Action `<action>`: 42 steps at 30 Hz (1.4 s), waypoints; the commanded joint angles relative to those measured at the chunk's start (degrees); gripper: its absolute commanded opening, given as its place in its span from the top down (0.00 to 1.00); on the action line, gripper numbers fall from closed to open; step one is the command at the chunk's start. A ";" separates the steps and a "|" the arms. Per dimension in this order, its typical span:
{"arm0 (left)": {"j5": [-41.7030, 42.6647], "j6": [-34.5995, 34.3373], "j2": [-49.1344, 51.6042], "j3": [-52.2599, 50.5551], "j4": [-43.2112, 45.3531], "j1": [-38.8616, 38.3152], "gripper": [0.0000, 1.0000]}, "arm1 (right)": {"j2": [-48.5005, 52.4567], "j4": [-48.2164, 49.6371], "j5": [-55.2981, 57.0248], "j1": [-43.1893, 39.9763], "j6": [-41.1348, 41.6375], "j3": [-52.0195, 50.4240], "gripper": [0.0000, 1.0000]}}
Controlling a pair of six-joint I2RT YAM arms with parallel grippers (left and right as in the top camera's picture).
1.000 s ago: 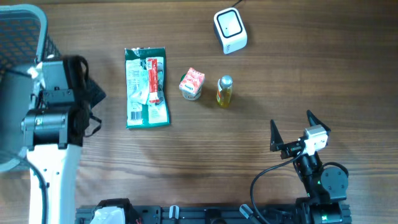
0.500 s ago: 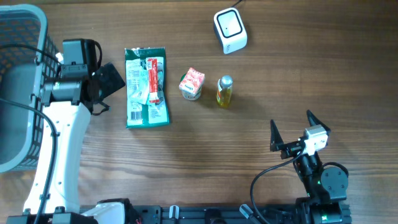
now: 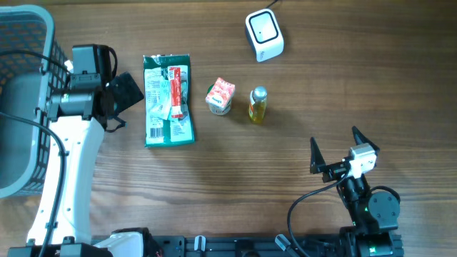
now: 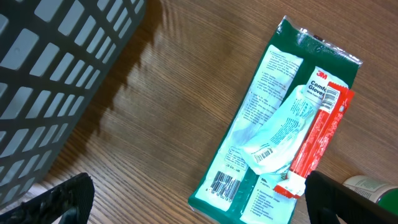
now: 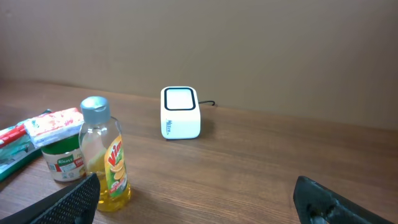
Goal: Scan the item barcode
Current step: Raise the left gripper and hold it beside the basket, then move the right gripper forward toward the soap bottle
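Lying just beside the spread left pincer (image 3: 123, 100), green packet (image 3: 157, 121), barcode (image 4: 227, 183) up

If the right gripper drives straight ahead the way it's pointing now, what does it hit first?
Most likely the white scanner, nearly centred ahead of the open right gripper. The yellow bottle stands nearer but off to the left, probably clear of the line.

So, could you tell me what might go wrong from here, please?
The green glove packet lies flat on the table, so the open left end effector may slide off it or scrape the wood. The dish soap bottle stands upright right beside the small jar; reaching for either could topple the other.
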 commanded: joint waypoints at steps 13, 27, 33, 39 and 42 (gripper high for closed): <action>0.48 0.85 0.22 0.00 0.15 -0.26 0.00 | -0.04 0.55 -3.17 -0.24 4.81 -0.02 0.00; 0.48 0.85 0.22 0.00 0.15 -0.26 0.00 | 9.09 -11.19 1.20 -0.24 7.78 14.88 0.00; 0.48 0.85 0.22 0.00 0.15 -0.26 0.00 | 24.44 -13.14 -7.15 -0.24 8.87 28.65 0.00; 0.48 0.85 0.22 0.00 0.15 -0.26 0.00 | 43.04 -28.02 -14.47 -0.24 8.72 44.54 0.00; 0.48 0.85 0.22 0.00 0.15 -0.26 0.00 | 52.19 -35.89 -15.85 -0.24 8.76 52.11 0.00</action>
